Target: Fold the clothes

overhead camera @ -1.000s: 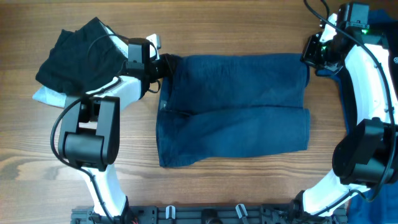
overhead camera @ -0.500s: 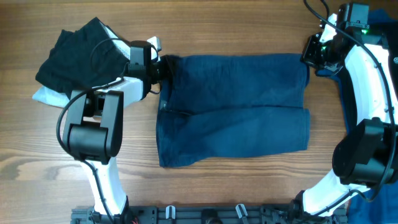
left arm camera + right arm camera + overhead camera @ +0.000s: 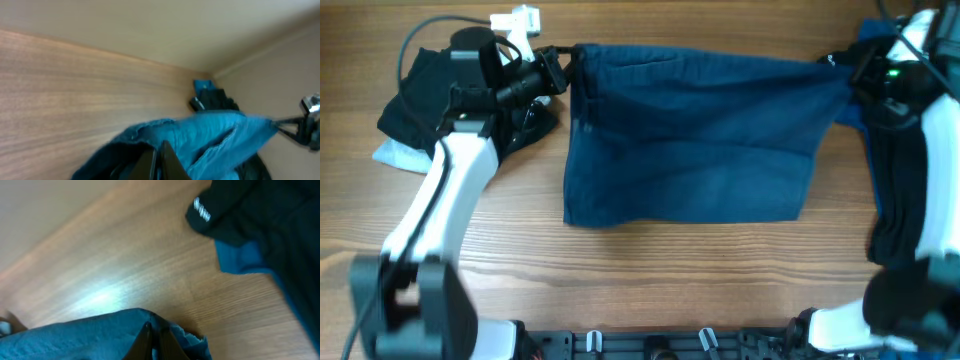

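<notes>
The clothes (image 3: 690, 130), a dark blue woven pair of shorts, hang stretched by their far edge between both grippers, and the near edge rests on the table. My left gripper (image 3: 564, 70) is shut on the far left corner. In the left wrist view its fingers (image 3: 156, 164) pinch the blue cloth (image 3: 210, 135). My right gripper (image 3: 844, 72) is shut on the far right corner. In the right wrist view its jaws (image 3: 153, 342) are closed, with the blue hem (image 3: 100, 330) folded around them.
A black bundle with a white lining (image 3: 420, 95) lies at the far left, close to the left arm. A black top with a small white logo (image 3: 270, 215) lies at the right on a blue cloth (image 3: 242, 260). A rail (image 3: 650, 345) runs along the front edge.
The left gripper has shut on the clothes' far left corner. Both arms have raised and pulled the far edge up and away, so the flat-lying shorts now hang stretched between them.
</notes>
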Available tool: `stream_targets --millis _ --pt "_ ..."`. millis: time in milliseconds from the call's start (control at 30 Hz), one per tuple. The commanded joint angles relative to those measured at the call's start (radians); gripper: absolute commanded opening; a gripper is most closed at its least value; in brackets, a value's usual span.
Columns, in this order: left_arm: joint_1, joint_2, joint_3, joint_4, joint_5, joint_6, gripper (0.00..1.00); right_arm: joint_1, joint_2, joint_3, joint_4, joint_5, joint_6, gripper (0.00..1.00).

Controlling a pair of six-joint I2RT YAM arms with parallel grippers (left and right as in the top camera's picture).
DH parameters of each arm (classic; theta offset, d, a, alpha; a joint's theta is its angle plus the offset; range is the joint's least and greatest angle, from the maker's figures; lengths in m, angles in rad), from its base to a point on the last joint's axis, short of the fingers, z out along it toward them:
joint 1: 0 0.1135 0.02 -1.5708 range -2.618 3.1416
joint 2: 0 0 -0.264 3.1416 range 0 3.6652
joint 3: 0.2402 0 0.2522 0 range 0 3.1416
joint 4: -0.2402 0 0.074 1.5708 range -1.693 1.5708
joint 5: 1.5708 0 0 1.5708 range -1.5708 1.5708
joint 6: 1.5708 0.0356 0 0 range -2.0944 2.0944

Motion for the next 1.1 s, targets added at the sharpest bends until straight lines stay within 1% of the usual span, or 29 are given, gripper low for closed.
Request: stream_targets --millis 0,33,100,200,233,333,500,533,633,733,767,867,900,933,1000,1067 --pt "-0.07 -0.146 0.011 -0.173 -0.102 0.182 0.04 -0.001 -0.092 0.007 -0.018 -0.008 0.014 0.04" --pt "-0.09 -0.183 0.011 -0.221 -0.129 0.199 0.04 -0.001 -0.108 0.007 -0.028 -0.009 0.016 0.04" --pt "-0.124 -0.243 0.011 -0.264 -0.153 0.246 0.04 -0.001 -0.127 0.007 -0.045 -0.008 0.016 0.05" --pt "-0.168 -0.355 0.011 -0.288 -0.266 0.246 0.04 -0.001 -0.158 0.007 -0.05 -0.008 0.016 0.04" --pt "-0.176 -0.385 0.011 -0.303 -0.277 0.247 0.04 -0.001 -0.172 0.007 -0.056 -0.008 0.016 0.04" --pt "-0.196 -0.47 0.011 -0.327 -0.292 0.27 0.04 -0.001 -0.238 0.007 -0.066 -0.004 0.016 0.04" --pt "-0.233 -0.649 0.011 -0.354 -0.306 0.273 0.04 -0.003 -0.385 0.007 -0.067 0.033 0.035 0.04" --pt "-0.243 -0.683 0.011 -0.371 -0.306 0.273 0.04 -0.012 -0.416 0.007 -0.075 0.06 0.067 0.04" --pt "-0.269 -0.777 0.011 -0.425 -0.306 0.273 0.04 -0.066 -0.49 0.016 -0.106 0.04 0.072 0.04" --pt "-0.285 -0.88 0.011 -0.46 -0.306 0.272 0.04 -0.105 -0.55 0.062 -0.143 0.014 0.072 0.04" --pt "-0.284 -0.909 0.011 -0.485 -0.341 0.272 0.04 -0.105 -0.556 0.072 -0.152 0.013 0.071 0.04" --pt "-0.284 -0.91 0.011 -0.539 -0.465 0.273 0.04 -0.105 -0.542 0.08 -0.169 0.003 0.07 0.04" --pt "-0.284 -0.869 0.011 -0.543 -0.55 0.273 0.04 -0.105 -0.509 0.08 -0.165 0.002 0.071 0.04" --pt "-0.284 -0.836 0.011 -0.538 -0.589 0.273 0.04 -0.105 -0.48 0.08 -0.161 -0.001 0.071 0.04" --pt "-0.284 -0.743 0.011 -0.505 -0.62 0.292 0.04 -0.104 -0.421 0.08 -0.145 -0.041 0.071 0.04" --pt "-0.284 -0.576 0.011 -0.423 -0.615 0.295 0.04 -0.097 -0.314 0.079 -0.098 -0.085 0.071 0.04"
